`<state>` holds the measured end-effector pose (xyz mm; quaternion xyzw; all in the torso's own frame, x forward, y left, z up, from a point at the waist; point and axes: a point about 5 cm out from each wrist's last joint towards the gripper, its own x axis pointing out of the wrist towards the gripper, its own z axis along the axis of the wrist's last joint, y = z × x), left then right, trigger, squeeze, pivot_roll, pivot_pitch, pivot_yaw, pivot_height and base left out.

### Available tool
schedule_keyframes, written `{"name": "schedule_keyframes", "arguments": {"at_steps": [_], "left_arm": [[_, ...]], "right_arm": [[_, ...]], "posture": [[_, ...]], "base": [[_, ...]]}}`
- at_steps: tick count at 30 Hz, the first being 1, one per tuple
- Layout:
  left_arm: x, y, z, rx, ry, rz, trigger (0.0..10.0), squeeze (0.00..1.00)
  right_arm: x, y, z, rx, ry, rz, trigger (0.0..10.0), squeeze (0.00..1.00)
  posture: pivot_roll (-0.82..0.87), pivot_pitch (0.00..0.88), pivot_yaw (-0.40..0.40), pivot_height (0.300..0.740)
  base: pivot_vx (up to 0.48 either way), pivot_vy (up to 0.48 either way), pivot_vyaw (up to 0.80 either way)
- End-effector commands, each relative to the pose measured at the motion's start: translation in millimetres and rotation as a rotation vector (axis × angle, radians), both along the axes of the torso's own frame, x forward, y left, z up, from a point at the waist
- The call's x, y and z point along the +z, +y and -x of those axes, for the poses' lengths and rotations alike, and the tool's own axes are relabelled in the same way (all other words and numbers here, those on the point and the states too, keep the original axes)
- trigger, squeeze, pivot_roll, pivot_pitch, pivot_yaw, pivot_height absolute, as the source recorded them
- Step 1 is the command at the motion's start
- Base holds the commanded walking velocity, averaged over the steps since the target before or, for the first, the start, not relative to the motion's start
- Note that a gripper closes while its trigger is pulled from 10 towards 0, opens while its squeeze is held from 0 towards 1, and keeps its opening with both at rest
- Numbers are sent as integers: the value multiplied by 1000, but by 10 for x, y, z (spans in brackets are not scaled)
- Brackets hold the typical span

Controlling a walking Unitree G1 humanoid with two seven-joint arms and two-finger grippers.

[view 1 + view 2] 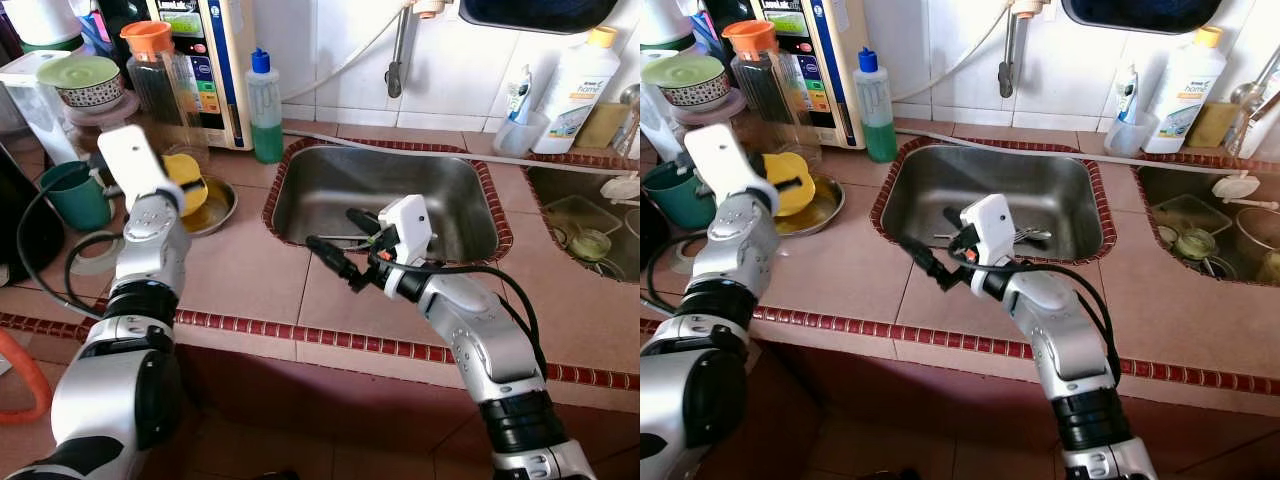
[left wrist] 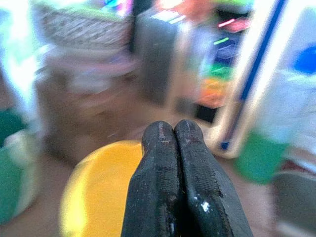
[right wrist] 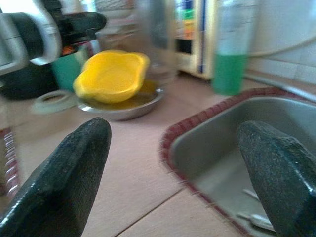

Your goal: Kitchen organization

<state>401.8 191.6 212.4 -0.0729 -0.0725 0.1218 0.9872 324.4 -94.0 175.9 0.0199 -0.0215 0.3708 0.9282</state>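
A yellow bowl (image 1: 192,186) lies tilted in a shallow steel dish (image 1: 222,211) on the tiled counter, left of the steel sink (image 1: 330,175). My left gripper (image 2: 175,129) hovers just over the bowl (image 2: 94,192), its fingers pressed shut with nothing between them. Over the counter at the sink's front left corner, my right gripper (image 1: 340,240) stands open and empty, pointing toward the bowl (image 3: 111,74) and dish (image 3: 126,106). A few metal utensils (image 1: 1025,235) lie at the bottom of the sink.
Behind the dish stand a jar with an orange lid (image 1: 155,70), a water purifier (image 1: 215,60) and a green soap bottle (image 1: 264,110). A teal mug (image 1: 75,195) and stacked bowls (image 1: 85,85) sit at far left. A second sink (image 1: 590,225) and white detergent bottle (image 1: 575,90) are at right.
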Motion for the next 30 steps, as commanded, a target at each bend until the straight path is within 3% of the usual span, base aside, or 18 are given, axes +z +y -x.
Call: {"name": "schedule_keyframes", "arguments": {"at_steps": [1,4,7,8,9,10,11,12,13,16,18,25,28,30], "left_arm": [[18,-64,6,-35,-24,-20,0,0],[18,-94,10,-52,-35,-21,0,0],[19,-148,29,-70,-48,-92,0,0],[-2,-77,31,-24,-26,-108,902,0],[-12,-47,32,-7,-17,-107,902,0],[-31,-4,33,15,-3,-102,8196,0],[-57,44,36,35,16,-95,8196,0],[-107,167,50,85,40,-43,10000,176],[-123,211,58,93,42,-17,10000,1000],[-161,320,77,132,53,52,10000,1000],[-239,374,82,162,109,102,10000,1000],[-384,320,65,120,214,170,10000,1000],[-435,272,55,103,254,202,10000,1000],[-451,267,52,102,270,201,10000,1000]], "right_arm": [[62,-20,-48,-30,-12,-26,10000,0],[67,-33,-69,-44,-14,-27,10000,0],[60,-67,-106,-73,0,-45,10000,0],[57,-72,-109,-78,2,-49,10000,0],[57,-72,-110,-79,2,-49,10000,0],[55,-72,-110,-79,2,-49,10000,0],[52,-71,-108,-80,3,-49,10000,0],[41,-72,-99,-80,4,-48,10000,0],[35,-73,-95,-81,5,-48,10000,0],[25,-79,-86,-82,7,-46,10000,0],[24,-81,-83,-82,8,-46,10000,0],[36,-34,-43,-33,10,-51,10000,0],[29,71,139,140,9,-12,10000,0],[24,85,194,186,13,-4,10000,0]], "posture": [[11,9,53,740],[10,10,53,740],[12,11,54,740],[12,12,55,740],[12,13,56,740],[11,14,56,740],[11,14,56,740],[10,15,57,740],[10,15,57,740],[9,17,58,740],[7,19,58,740],[2,22,57,740],[-5,23,57,740],[-8,24,59,740]], "base": [[0,0,0],[0,0,0],[0,0,0],[0,0,0],[0,0,0],[0,0,0],[0,0,0],[0,0,0],[0,0,0],[0,0,0],[0,0,0],[0,0,0],[0,0,0],[0,0,0]]}}
